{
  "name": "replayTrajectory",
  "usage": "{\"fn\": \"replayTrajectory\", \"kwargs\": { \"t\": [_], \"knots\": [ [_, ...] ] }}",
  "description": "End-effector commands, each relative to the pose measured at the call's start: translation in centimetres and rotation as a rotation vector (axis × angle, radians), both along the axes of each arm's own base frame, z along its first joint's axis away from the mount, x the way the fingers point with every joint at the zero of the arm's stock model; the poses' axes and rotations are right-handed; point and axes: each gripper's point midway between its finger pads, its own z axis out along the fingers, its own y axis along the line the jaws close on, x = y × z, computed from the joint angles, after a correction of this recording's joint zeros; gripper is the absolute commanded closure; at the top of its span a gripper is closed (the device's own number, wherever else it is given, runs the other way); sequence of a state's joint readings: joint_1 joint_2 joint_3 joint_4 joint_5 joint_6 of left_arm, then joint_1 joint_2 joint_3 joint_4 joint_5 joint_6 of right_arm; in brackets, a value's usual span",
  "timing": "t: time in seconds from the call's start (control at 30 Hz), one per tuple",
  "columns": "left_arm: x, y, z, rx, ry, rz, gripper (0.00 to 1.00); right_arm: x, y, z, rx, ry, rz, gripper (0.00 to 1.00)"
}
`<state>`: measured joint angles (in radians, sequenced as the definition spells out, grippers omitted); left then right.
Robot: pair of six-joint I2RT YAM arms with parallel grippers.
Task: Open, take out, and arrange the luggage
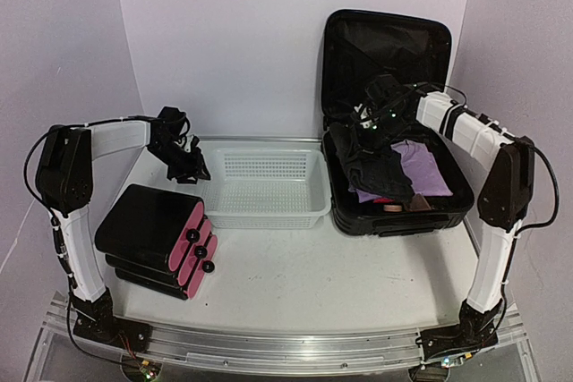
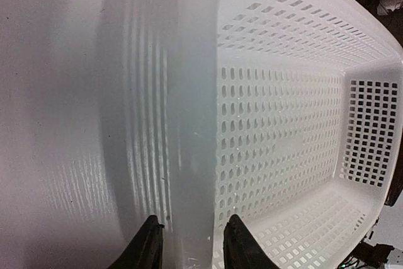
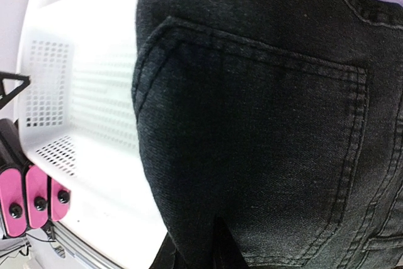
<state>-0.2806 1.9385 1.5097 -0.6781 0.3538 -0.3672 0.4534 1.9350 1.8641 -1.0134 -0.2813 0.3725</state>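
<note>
The luggage lies open at the right, its lid upright against the back wall. My right gripper hovers over it, shut on black jeans that hang from it above a purple garment. In the right wrist view the jeans fill the middle and right of the picture and hide most of the right gripper. My left gripper is at the left rim of the white basket. In the left wrist view the left gripper straddles that rim, one finger outside and one inside, closing on it.
Smaller black cases with pink sides and black knobs are stacked at the front left, seen too in the right wrist view. The basket holds nothing. Its right end sits close to the luggage's left wall.
</note>
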Motion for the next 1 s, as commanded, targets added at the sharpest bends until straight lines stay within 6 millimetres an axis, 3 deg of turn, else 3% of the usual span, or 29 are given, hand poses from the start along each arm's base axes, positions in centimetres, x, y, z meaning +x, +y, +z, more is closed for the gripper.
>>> {"fn": "replayTrajectory", "kwargs": {
  "t": [0.0, 0.27, 0.5, 0.63, 0.97],
  "knots": [
    [0.9, -1.4, 1.8, -0.075, -0.045, -0.031, 0.69, -0.9, 5.6, 7.4, 0.191, -0.149, 0.085, 1.00],
    [0.3, -2.5, 1.9, -0.149, -0.034, -0.050, 0.74, -2.2, 14.7, 7.2, 0.298, -0.123, 0.141, 1.00],
    [-0.5, -2.6, 2.2, -0.164, -0.040, -0.058, 0.74, -1.3, 20.9, 4.0, 0.369, -0.111, 0.093, 1.00],
    [-0.9, -2.7, 2.1, -0.169, -0.036, -0.061, 0.75, -1.2, 23.6, 1.5, 0.393, -0.059, 0.113, 1.00],
    [-1.1, -3.0, 2.5, -0.190, -0.046, -0.064, 0.75, -1.0, 27.6, -2.6, 0.424, -0.108, 0.265, 1.00]
  ]
}}
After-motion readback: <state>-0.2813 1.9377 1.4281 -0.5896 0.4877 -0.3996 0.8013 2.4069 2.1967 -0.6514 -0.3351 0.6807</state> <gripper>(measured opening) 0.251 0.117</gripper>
